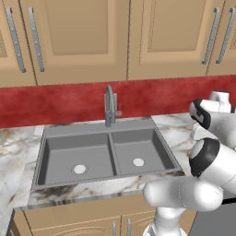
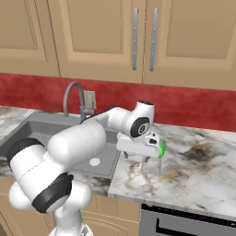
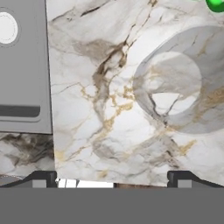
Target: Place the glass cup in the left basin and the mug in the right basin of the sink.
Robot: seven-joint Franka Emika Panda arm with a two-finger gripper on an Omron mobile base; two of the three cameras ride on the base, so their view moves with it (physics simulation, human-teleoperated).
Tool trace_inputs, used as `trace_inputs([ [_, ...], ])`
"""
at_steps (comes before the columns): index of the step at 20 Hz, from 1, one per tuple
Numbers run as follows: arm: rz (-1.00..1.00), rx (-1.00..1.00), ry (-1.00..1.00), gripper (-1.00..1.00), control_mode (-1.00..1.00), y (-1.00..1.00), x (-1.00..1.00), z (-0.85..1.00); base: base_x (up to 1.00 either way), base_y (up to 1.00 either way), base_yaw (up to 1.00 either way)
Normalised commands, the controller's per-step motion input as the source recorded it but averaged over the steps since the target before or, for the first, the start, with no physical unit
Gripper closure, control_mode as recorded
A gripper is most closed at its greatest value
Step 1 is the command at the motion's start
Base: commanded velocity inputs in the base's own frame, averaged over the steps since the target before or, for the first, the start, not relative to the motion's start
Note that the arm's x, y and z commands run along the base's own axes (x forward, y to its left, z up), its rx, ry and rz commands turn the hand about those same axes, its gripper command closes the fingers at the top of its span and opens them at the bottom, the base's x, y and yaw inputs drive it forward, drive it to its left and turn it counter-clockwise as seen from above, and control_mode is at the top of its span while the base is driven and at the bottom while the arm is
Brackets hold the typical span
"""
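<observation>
We found both basins bare: the left basin (image 1: 76,159) and the right basin (image 1: 138,152) of the sink (image 1: 106,131) held nothing but their pale drains, so we judged that neither placement had been made and that the first pick was the step in hand.

The glass cup (image 2: 150,167) stood upright on the marble counter (image 2: 203,170), to the right of the sink and near the counter's front edge. In the hand view it showed from above as a clear ring (image 3: 183,81), off toward the right side of that view, not centred between the two dark fingertips (image 3: 41,178). The mug (image 2: 162,148) showed as a sliver of green behind the hand, just beside the glass and farther from the counter's front edge; we could not tell whether the two touched. A green spot at the top right corner of the hand view (image 3: 215,4) we took for the same mug.

The gripper (image 3: 113,179) hung over the counter just above the glass, its fingers spread as wide as they go and holding nothing.

In our judgement the next move called for shifting the hand sideways until the glass sat squarely between the fingers, then lowering around it and closing. The mug stood close, so we thought the descent needed care not to knock it. The clear wall might also slip under a light pinch.
</observation>
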Motion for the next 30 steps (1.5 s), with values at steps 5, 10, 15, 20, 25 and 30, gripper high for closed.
trace_inputs([
  [5, 0.0, 0.02, 0.0, -1.0, -1.0, -0.05, 0.02, -0.06, 0.0, 0.0, 0.0],
  [10, 0.01, 0.02, -0.03, -1.0, -1.0, -0.01, 0.05, -0.04, 0.0, 0.0, 0.0],
  [15, 0.03, 0.0, -0.05, -1.0, -1.0, 0.0, 0.1, -0.03, 0.0, 0.0, 0.0],
  [20, 0.03, 0.0, -0.03, -1.0, -1.0, 0.0, 0.07, -0.06, 0.0, 0.0, 0.0],
  [25, 0.02, 0.0, -0.02, -1.0, -1.0, -0.01, 0.05, -0.11, 0.0, 0.0, 0.0],
  [30, 0.01, 0.0, 0.0, -1.0, -1.0, -0.02, 0.12, -0.12, 0.0, 0.0, 0.0],
])
